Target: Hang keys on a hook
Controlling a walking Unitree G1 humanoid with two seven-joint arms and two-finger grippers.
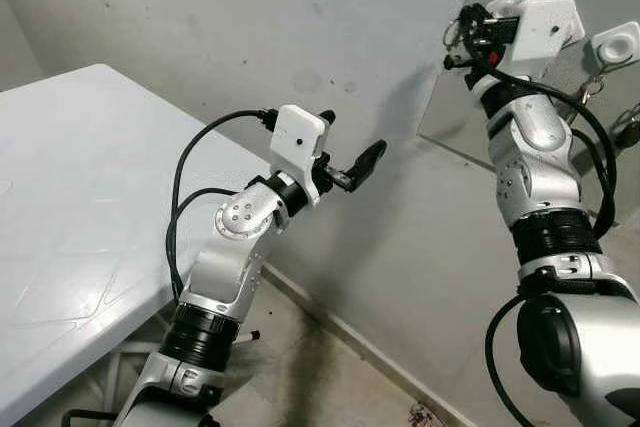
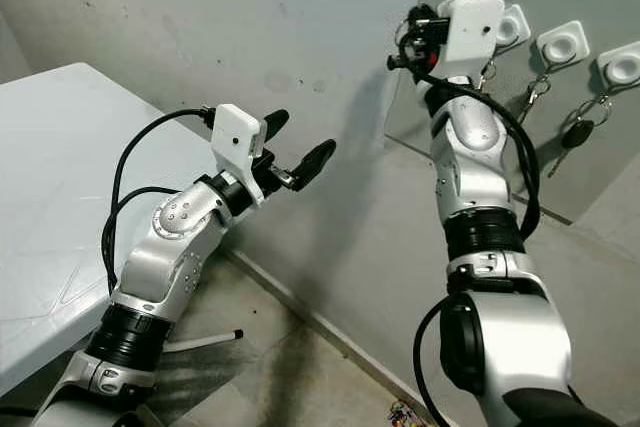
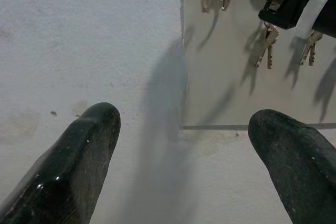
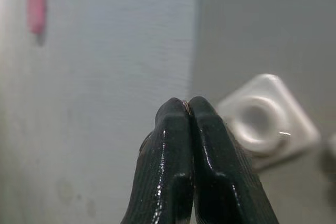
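Two silver arms reach toward a grey wall [image 1: 300,27] beside a white worktop [image 1: 70,177], where a pale panel [image 2: 590,157] carries a row of white hooks. Raised high, the right gripper [image 2: 412,39] has its jaws pinched together on what looks like a thin key ring, just beside the nearest hook [image 4: 261,120]; the keys [image 2: 402,35] dangle at its tip, partly hidden. Lower down, the left gripper [image 2: 295,147] hangs with jaws wide apart and nothing in them, well short of the panel. Other key sets [image 2: 572,137] already hang from neighbouring hooks. Judged from here, the ring could miss the peg, or drop to the floor if released early.
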